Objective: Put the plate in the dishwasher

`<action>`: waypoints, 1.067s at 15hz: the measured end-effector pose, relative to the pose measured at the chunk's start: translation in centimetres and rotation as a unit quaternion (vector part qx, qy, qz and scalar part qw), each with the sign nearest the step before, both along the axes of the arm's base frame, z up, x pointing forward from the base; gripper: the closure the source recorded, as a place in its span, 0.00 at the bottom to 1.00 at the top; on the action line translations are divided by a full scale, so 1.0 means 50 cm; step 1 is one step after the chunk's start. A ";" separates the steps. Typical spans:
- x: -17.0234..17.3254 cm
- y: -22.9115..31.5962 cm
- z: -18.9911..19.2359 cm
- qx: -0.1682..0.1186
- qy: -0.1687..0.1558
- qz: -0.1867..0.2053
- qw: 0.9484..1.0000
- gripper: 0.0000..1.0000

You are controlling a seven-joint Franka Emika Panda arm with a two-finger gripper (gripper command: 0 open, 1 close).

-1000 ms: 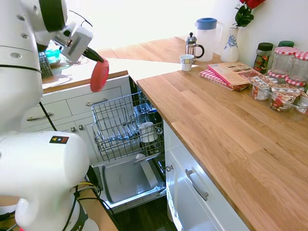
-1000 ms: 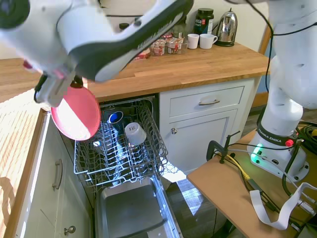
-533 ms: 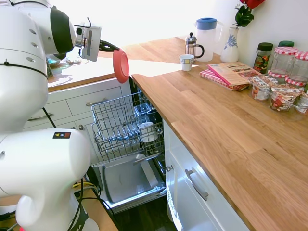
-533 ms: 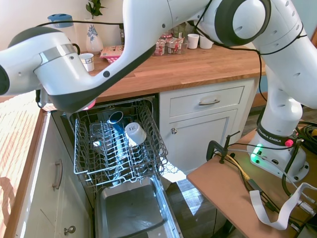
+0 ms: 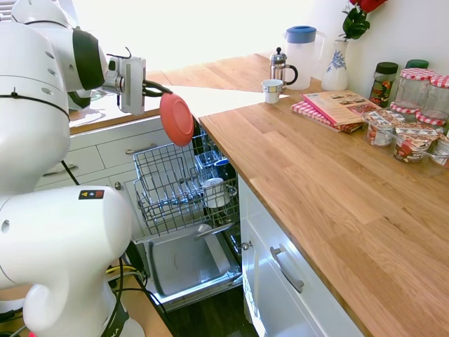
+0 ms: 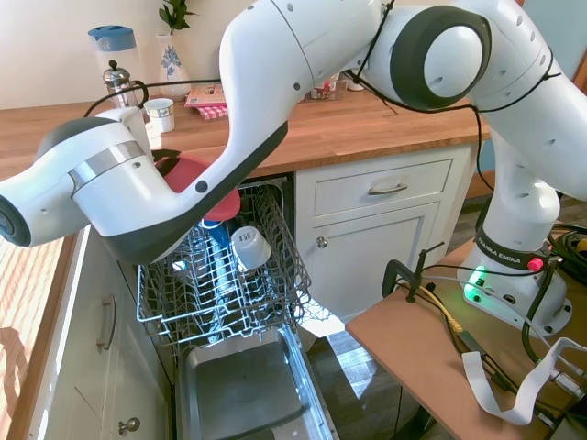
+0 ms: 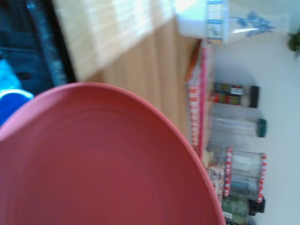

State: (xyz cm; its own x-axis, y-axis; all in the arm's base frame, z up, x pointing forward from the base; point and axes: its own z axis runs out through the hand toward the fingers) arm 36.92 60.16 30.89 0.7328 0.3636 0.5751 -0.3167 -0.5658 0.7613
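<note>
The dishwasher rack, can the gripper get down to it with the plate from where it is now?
Probably yes. The gripper holds the plate on edge above the pulled-out rack of the dishwasher. The rack's near side looks free; a white cup sits toward the counter side.

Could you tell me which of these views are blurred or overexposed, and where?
Wrist view: everything soft, the plate filling most of it. First exterior view: sharp, but the far worktop is washed out by window glare. Second exterior view: sharp, sunlit stripes at the left.
</note>
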 end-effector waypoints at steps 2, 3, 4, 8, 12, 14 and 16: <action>-0.014 0.026 -0.047 0.001 0.027 0.006 1.000 1.00; -0.013 0.033 -0.080 -0.002 0.034 0.004 0.999 1.00; -0.007 0.034 -0.114 -0.008 0.038 0.002 0.999 1.00; 0.019 0.025 -0.188 -0.020 0.060 -0.016 0.998 1.00; -0.007 0.044 -0.245 -0.017 0.094 -0.022 0.995 1.00; -0.012 0.047 -0.266 -0.024 0.102 -0.031 0.994 0.00; -0.010 0.041 -0.267 -0.031 0.122 -0.053 0.991 0.00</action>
State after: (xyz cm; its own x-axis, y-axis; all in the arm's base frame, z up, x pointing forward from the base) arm 36.42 62.22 17.53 0.8835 0.3062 0.3545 -0.1739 -0.4882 0.8552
